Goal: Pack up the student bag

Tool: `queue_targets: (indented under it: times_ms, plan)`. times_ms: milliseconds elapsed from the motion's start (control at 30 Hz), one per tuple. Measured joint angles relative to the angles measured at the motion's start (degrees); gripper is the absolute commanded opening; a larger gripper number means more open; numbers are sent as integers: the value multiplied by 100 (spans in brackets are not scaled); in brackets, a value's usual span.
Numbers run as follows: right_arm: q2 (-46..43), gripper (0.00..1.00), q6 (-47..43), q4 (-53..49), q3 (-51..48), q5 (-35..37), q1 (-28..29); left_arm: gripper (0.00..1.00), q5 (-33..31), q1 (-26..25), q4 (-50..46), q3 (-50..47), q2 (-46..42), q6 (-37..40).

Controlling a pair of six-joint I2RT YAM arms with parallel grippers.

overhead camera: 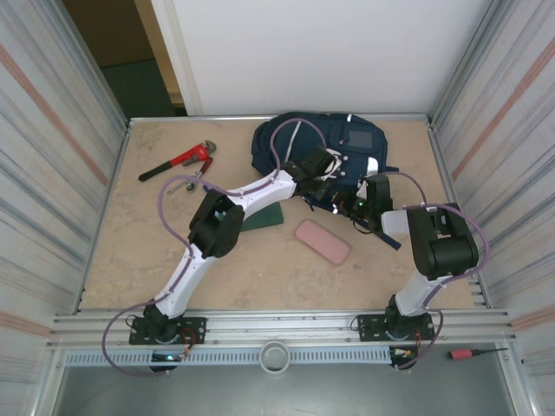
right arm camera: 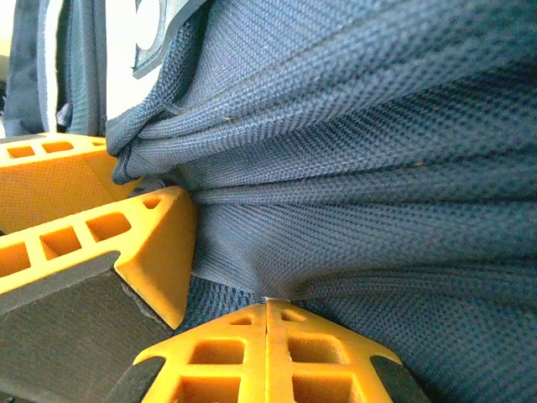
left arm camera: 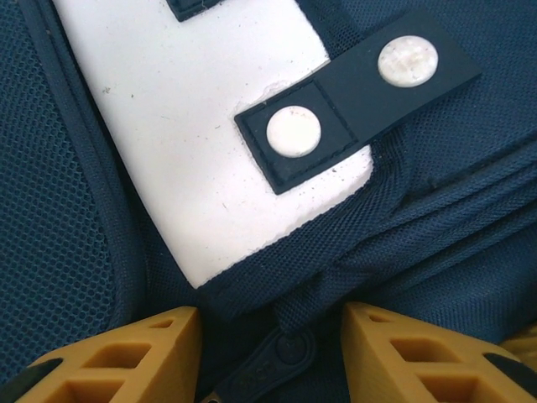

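From above: the backpack (overhead camera: pixel 299 139) sits at the far middle of the bench (overhead camera: pixel 147 251), long side running left to right. Both my arms are reaching out to its near edge. My left hand (overhead camera: pixel 323 178) is on the middle of that edge and my right hand (overhead camera: pixel 360 208) is right beside it. A pink case (overhead camera: pixel 323 241) lies on the bench just short of the bag, a green book (overhead camera: pixel 267 217) is under my left arm, and a red wrench (overhead camera: pixel 178 162) is off to the far left.

Left wrist cam: my left hand (left arm camera: pixel 268 340) is spread. The fingers (left arm camera: pixel 126 357) are apart, and the zipper pull (left arm camera: pixel 267 369) is right in the gap, touching neither side as far as I can see. The white patch (left arm camera: pixel 185 126) is just beyond it. So the pull is dead ahead of this hand, and I reckon this is the hand to close on it and run the zip.

Right wrist cam: my right hand (right arm camera: pixel 267 311) is pressed together and pinching a fold of the backpack (right arm camera: pixel 377 168). You can see the cloth bunching toward the tips. Looks like it's anchoring the bag so the zip has something to pull against.
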Motion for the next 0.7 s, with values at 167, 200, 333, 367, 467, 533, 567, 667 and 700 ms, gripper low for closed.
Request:
queue_targets:
  times_ms: [167, 200, 333, 367, 467, 533, 567, 667, 700]
  plan:
    - [0, 1, -2, -11, 0, 0, 0, 46, -20, 0, -22, 17, 2, -2]
    - [0, 1, -2, -11, 0, 0, 0, 44, -20, 2, -42, 35, 2, -2]
    - [0, 1, -2, -15, 0, 0, -2, 31, -57, 28, -192, 138, 22, 9]
    - [0, 1, -4, -13, -4, 0, -7, 28, -55, 39, -216, 149, 24, 22]
    - [0, 1, -2, -13, -17, -7, -26, 22, -74, 59, -260, 175, 24, 59]
    - [0, 1, -2, -13, -28, -7, -28, 19, -61, 79, -262, 177, 24, 101]
    - [-2, 1, -4, -13, -31, -9, -33, 17, -59, 83, -267, 179, 24, 109]
    - [-11, 1, -4, -22, -33, -9, -35, 12, -68, 92, -278, 181, 22, 142]
    - [-11, 1, -4, -33, -33, -9, -39, 10, -79, 105, -280, 181, 22, 149]
